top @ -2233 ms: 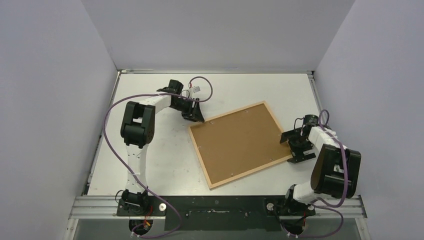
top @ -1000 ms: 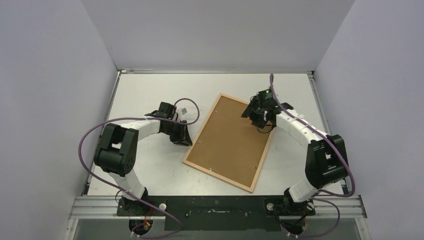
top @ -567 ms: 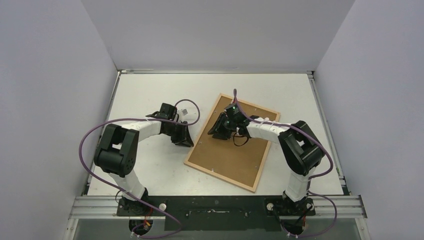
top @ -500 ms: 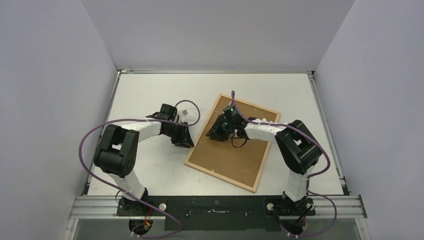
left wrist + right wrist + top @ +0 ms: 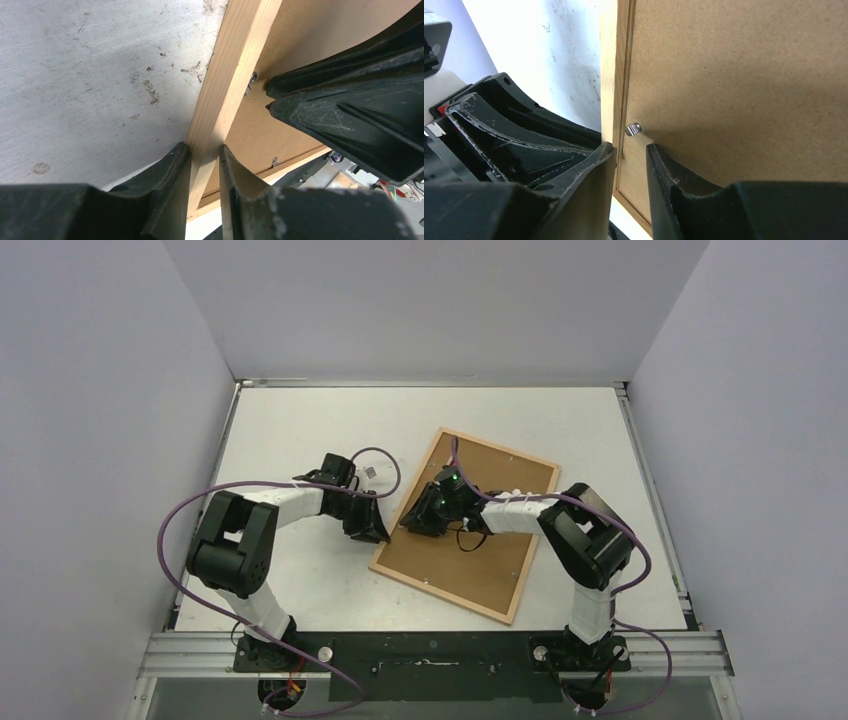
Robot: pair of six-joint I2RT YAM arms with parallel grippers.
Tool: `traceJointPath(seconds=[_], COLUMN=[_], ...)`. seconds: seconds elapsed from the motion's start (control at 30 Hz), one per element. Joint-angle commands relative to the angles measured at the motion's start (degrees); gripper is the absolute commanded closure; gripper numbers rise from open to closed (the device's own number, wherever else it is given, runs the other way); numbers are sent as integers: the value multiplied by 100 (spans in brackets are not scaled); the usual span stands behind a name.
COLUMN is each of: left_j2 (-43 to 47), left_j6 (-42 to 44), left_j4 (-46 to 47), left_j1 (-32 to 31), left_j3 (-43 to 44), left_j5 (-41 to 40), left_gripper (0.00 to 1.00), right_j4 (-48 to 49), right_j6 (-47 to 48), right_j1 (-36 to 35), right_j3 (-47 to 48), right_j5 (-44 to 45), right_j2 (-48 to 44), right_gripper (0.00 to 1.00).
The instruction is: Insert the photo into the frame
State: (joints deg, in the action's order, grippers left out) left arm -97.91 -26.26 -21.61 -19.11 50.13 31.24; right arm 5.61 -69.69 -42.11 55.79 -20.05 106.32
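The frame lies back side up on the table, its thin light-wood bars around a brown backing board. The photo is hidden. My left gripper is shut on the frame's left bar, one finger on each side of it. My right gripper reaches across the board to the same bar, close to the left gripper. Its jaws stand narrowly open just short of a small metal tab at the board's edge, with nothing between them.
The white table is walled by grey panels on three sides. Purple cables loop off both arms. The two grippers almost touch over the frame's left bar. A black rail runs along the near edge.
The frame has turned from lying wide to standing more upright. My right arm swung from its far right side across the board to the left bar, and its jaws narrowed.
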Motion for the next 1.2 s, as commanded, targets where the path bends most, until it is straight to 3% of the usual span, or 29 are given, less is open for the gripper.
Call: traceJointPath(seconds=[0.0, 0.33, 0.5, 0.8, 1.17], left_j2=[88, 155, 95, 35, -10], left_j6=[-88, -110, -112, -177, -177], left_j4=[-41, -160, -171, -133, -142], left_j1=[-66, -110, -110, -162, -189], left_j3=[-151, -226, -261, -314, -276], left_j5=[-389, -458, -460, -442, -381], left_gripper=[82, 86, 86, 87, 87], right_j4=[485, 363, 130, 699, 1666], right_j6=[72, -75, -1, -248, -187], right_j1=[-166, -378, -422, -423, -425], right_j3=[-174, -231, -318, -492, -666], right_j5=[158, 683, 947, 1021, 986], right_j2=[-48, 165, 157, 260, 268], right_gripper=[71, 82, 69, 74, 66])
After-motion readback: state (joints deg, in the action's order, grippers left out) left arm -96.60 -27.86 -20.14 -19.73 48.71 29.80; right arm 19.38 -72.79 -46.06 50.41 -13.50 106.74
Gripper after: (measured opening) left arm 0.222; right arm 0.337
